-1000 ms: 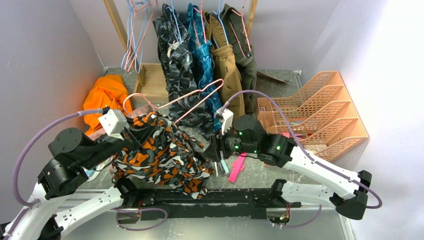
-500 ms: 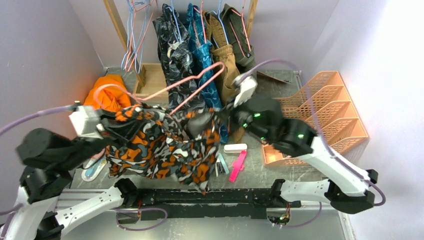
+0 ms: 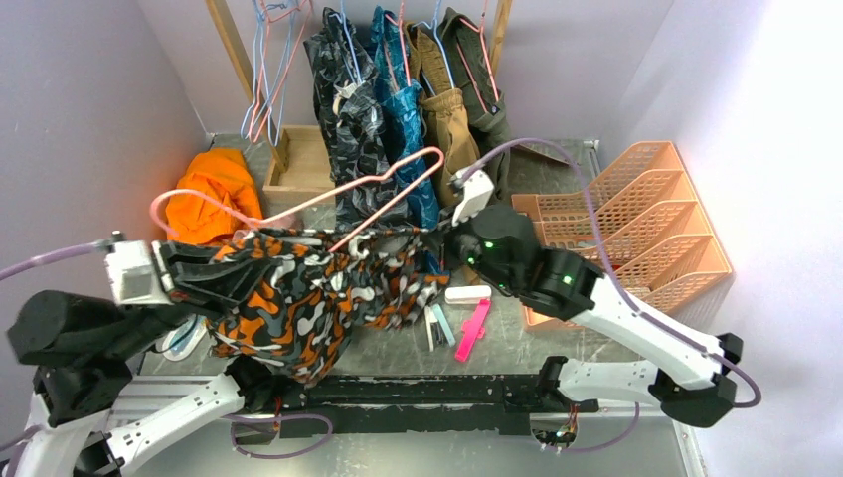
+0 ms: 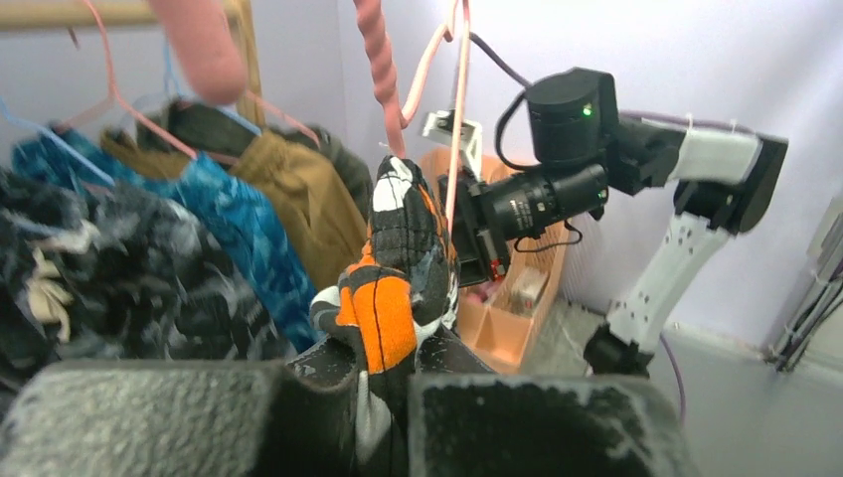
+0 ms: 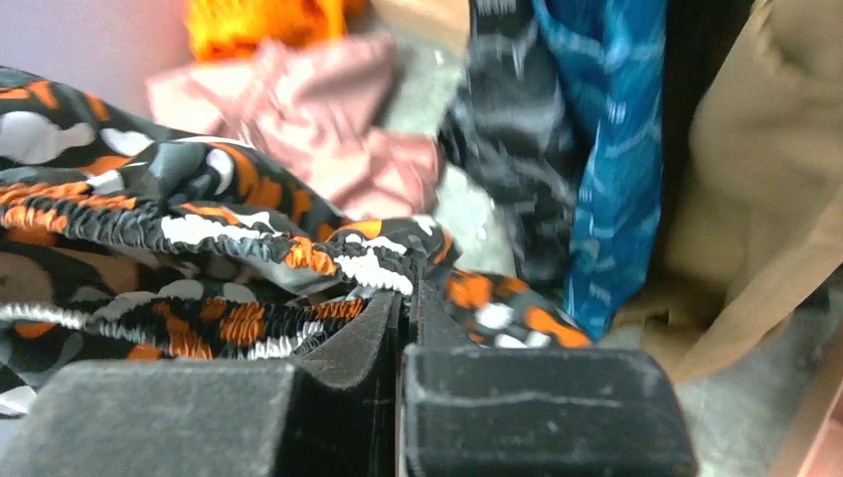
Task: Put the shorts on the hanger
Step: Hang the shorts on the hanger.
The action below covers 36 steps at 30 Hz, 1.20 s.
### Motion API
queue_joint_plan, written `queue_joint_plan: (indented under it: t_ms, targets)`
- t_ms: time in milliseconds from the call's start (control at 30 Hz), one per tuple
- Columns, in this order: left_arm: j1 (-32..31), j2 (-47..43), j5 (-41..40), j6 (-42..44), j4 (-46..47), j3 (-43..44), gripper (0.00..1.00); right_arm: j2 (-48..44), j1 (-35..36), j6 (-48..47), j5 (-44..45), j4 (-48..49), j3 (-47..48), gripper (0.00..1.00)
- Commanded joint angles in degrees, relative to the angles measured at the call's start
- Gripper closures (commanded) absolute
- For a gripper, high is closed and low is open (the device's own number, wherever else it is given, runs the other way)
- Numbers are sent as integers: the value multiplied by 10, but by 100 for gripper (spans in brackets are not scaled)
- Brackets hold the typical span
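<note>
**Top external view: shorts stretched between two grippers**

The shorts (image 3: 298,298) are held above the bench (image 3: 557,343), with the waistband drawn taut between the arms. The left gripper (image 3: 227,274) is clenched on one end of the fabric and the right gripper (image 3: 437,246) on the other. The hanger (image 3: 388,184) is seen tilted over the waistband, its lower part hidden in the cloth and its hook near the left gripper.
</note>
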Motion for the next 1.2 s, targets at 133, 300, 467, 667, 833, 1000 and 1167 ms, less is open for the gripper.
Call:
queue_joint_plan:
  t_ms: [133,300,467,667,833,1000,1167]
  targets:
    - [1,17,22,-4,-59,8,93,18,-3,-14,32,-57,90,100]
    - [1,-1,13,-3,-77,-6,93,32,-3,7,51,-109,93,100]
    - [2,6,17,5,-124,-5,93,34,-3,41,51,-158,98,100]
    - [1,8,44,13,-131,-22,93,54,-8,69,59,-210,91,100]
    - [2,13,67,18,-163,-32,93,51,-37,81,30,-206,55,100]
    - [1,13,55,21,-200,-43,93,42,-62,83,0,-194,43,100]
    - [1,4,48,16,-209,-68,93,44,-69,87,-8,-189,40,100]
